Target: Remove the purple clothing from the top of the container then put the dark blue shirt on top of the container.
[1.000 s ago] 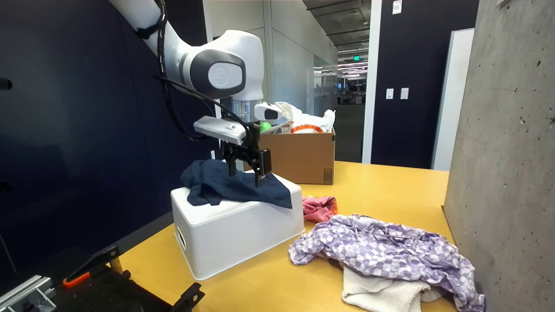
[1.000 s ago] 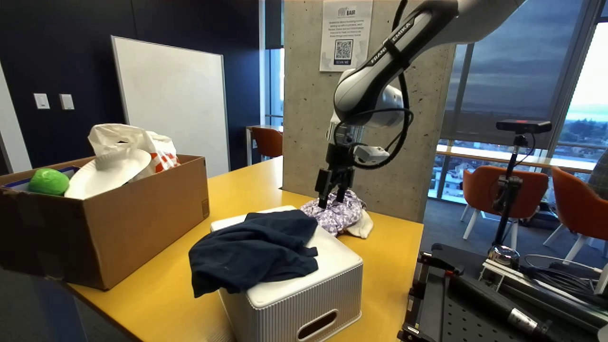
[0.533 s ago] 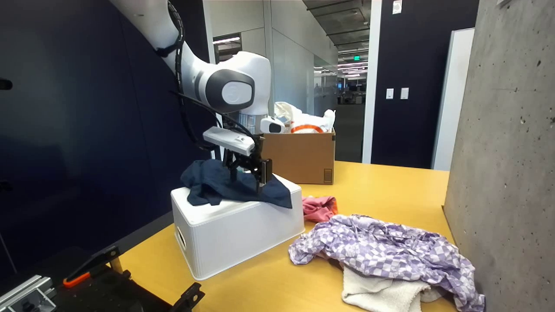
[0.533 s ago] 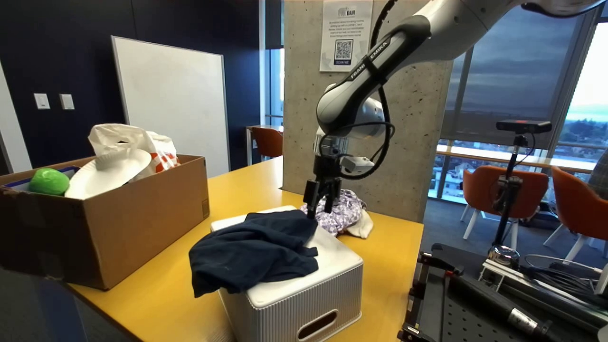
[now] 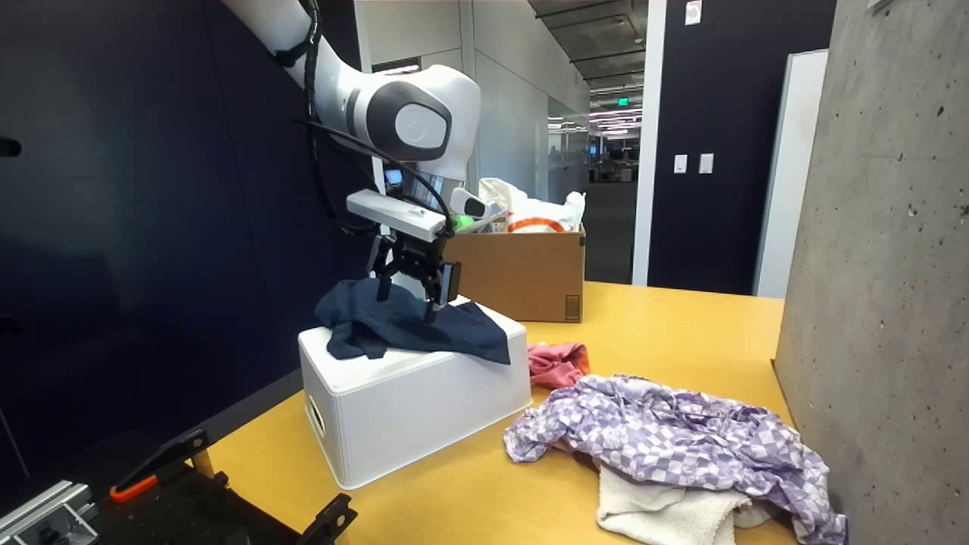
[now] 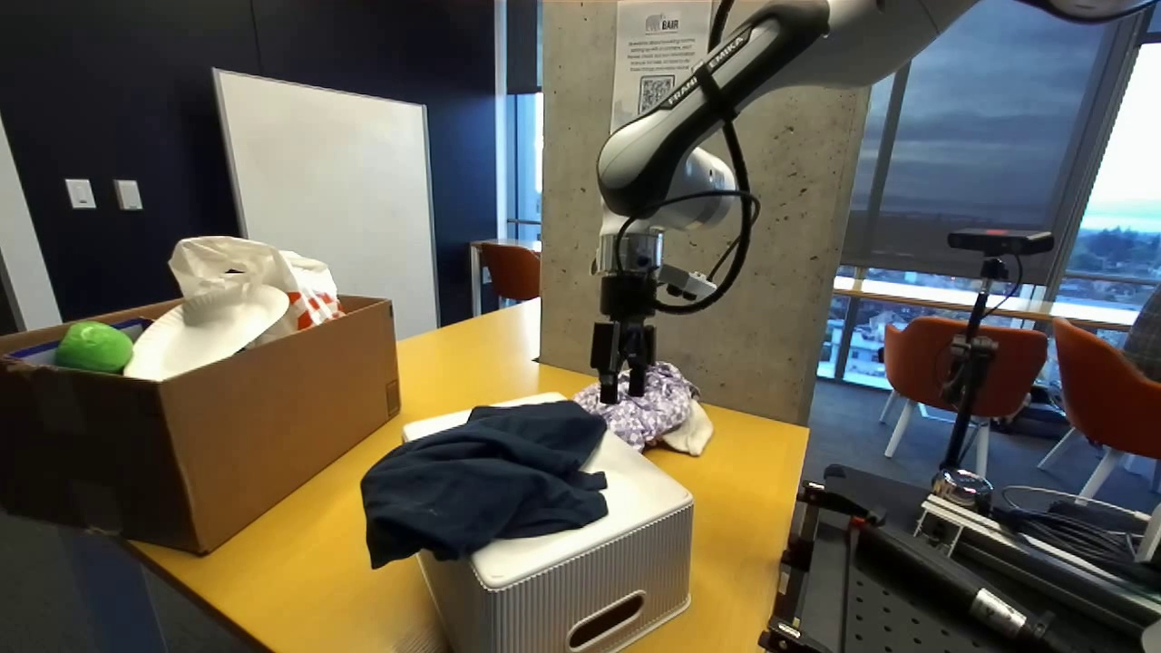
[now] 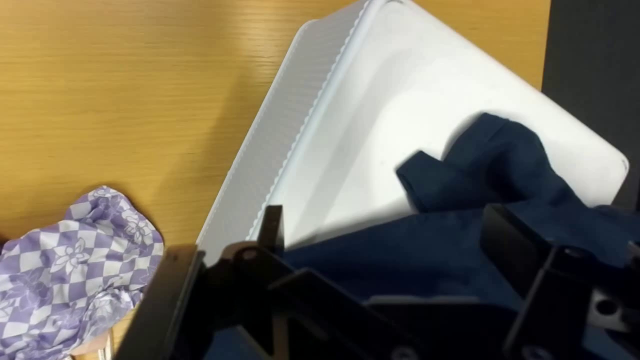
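Two fingers (image 7: pixel 515 250) spread | dark blue shirt (image 7: pixel 440 245) beyond the gap between them, lower right of wrist view

In wrist view, dark blue shirt (image 7: pixel 435 242) fills much of gap between my spread fingers (image 7: pixel 512 245); can't tell clearance above it. Beside shirt, container (image 7: pixel 385 125) top bare: room there for me. Free bench (image 7: pixel 125 115) runs between container and purple clothing (image 7: pixel 75 270). Pink cloth (image 5: pixel 559 365) sits just beside container, in way of low pass there. Bare strip also between container and cardboard box (image 6: pixel 290 417), whose wall stands as barrier. Concrete pillar (image 5: pixel 878 303) bars way past purple clothing.
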Robot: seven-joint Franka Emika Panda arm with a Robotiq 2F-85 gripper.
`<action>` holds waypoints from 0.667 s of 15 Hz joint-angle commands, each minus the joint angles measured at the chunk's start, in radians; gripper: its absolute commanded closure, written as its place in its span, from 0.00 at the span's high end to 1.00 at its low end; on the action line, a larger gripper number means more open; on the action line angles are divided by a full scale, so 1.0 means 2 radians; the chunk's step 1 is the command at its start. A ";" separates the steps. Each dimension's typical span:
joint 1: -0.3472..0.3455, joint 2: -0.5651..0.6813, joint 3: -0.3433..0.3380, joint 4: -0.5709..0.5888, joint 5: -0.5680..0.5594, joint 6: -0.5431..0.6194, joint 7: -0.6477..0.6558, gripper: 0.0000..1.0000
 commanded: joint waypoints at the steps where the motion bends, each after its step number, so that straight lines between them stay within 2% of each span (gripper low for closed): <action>1: 0.000 -0.001 0.000 0.001 0.000 -0.004 -0.001 1.00; 4: 0.006 -0.018 -0.004 -0.016 -0.034 0.003 -0.025 1.00; 8: 0.035 -0.028 -0.011 -0.035 -0.134 0.033 -0.022 1.00; 10: 0.046 -0.012 -0.012 -0.026 -0.176 0.064 -0.024 1.00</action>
